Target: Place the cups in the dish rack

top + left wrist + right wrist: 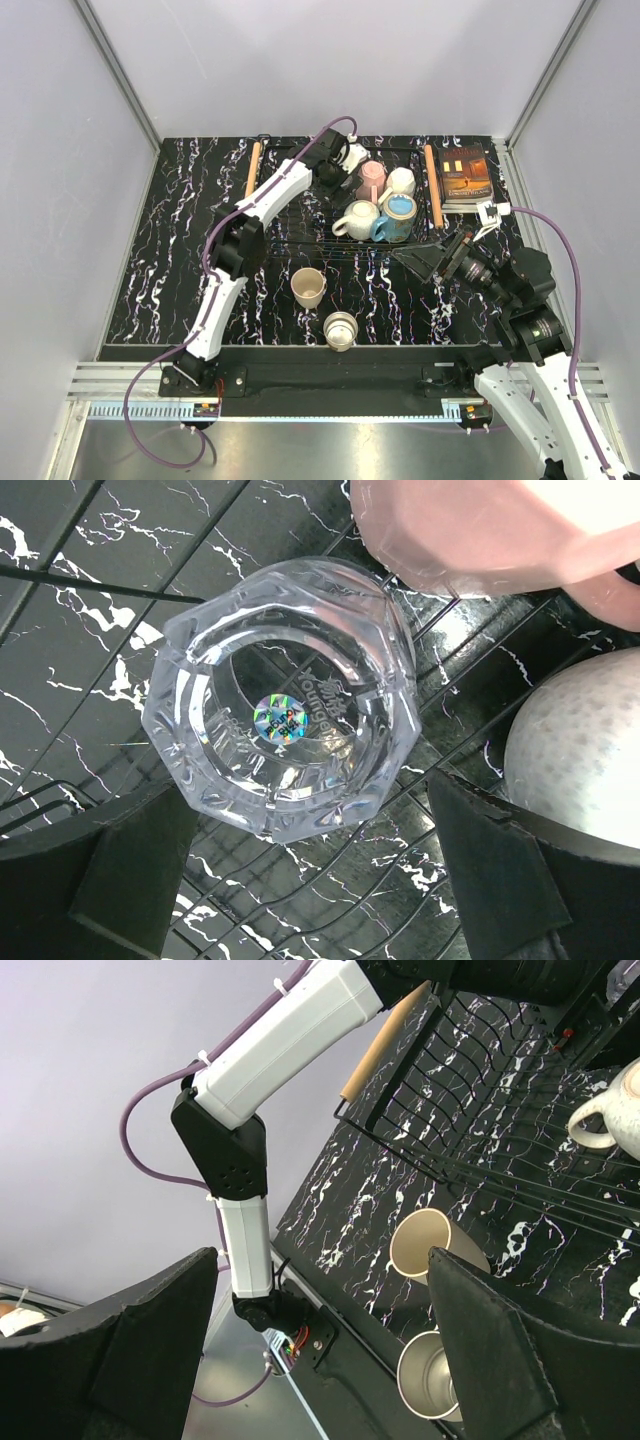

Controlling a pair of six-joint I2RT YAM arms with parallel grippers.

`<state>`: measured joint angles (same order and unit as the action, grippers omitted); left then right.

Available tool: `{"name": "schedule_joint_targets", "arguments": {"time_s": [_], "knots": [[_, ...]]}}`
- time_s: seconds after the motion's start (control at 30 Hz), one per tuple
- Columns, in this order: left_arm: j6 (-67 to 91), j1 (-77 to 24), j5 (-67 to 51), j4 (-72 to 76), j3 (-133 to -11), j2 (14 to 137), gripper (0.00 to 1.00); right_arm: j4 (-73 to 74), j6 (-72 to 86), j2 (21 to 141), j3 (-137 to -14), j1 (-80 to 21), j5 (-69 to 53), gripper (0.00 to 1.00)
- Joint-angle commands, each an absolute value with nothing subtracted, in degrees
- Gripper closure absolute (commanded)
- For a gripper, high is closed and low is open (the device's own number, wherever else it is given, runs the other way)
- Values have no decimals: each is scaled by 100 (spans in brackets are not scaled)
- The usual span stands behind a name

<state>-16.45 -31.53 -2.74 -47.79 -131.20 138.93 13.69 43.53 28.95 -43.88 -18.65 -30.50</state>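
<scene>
The dish rack (300, 215) of black wire stands at the back of the table. A pink mug (371, 180), a white mug (400, 182), a cream mug (358, 218) and a blue mug (398, 214) sit at its right end. My left gripper (346, 163) hangs just left of them, open. In the left wrist view a clear glass tumbler (280, 700) stands base up on the rack wires, just beyond the left gripper (315, 880) and free of both fingers. Two cups stay on the table: a tan one (309, 287) and a greyish one (340, 330). My right gripper (425, 262) hovers open and empty off the rack's front right corner.
An orange-brown book (465, 175) lies right of the rack's right wooden handle (433, 185). In the left wrist view the pink mug (480, 530) and a speckled white mug (585, 750) crowd the tumbler. The right wrist view shows the tan cup (430, 1245) and the greyish cup (430, 1375) near the table's front edge.
</scene>
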Motion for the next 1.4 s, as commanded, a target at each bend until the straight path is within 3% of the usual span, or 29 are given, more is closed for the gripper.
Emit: {"name": "schedule_joint_targets", "arguments": {"time_s": [0.0,0.23,0.43,0.57,0.7,0.9,1.0,1.07,1.17,1.37], "knots": [[-1512,-3182,-220,-4491,-13140,13430,1,1353,4228,2927,-4614,-1863,-3023,7],[-1038,-3112,-430,-4465,-13000,12623,1,1493,3965,3137,-4623,-1872,-3076,8],[-387,-2910,-1028,-4369,-11850,10883,1,3435,2858,4463,-5220,-1881,-2725,36],[-203,-2900,-985,-4009,-10235,9487,1,3594,2620,4553,-5168,-2109,-2366,38],[-132,-2865,-958,-3726,-8266,7906,1,3937,2487,5139,-5597,-3328,-1444,53],[-535,-2531,-958,-3903,-7279,6796,1,4051,2435,6237,-6116,-5578,-195,47],[-572,-2514,-817,-3858,-6883,6505,1,4323,2251,7018,-6458,-6458,410,57],[-545,-2479,-905,-3841,-6672,6408,2,4604,2180,7442,-6661,-6923,789,56],[-545,-2461,-879,-3753,-6408,6127,3,4702,2092,8050,-6917,-7250,1063,48],[-527,-2321,-861,-3753,-6372,5819,3,4553,1907,8516,-7224,-7400,1169,43]]}}
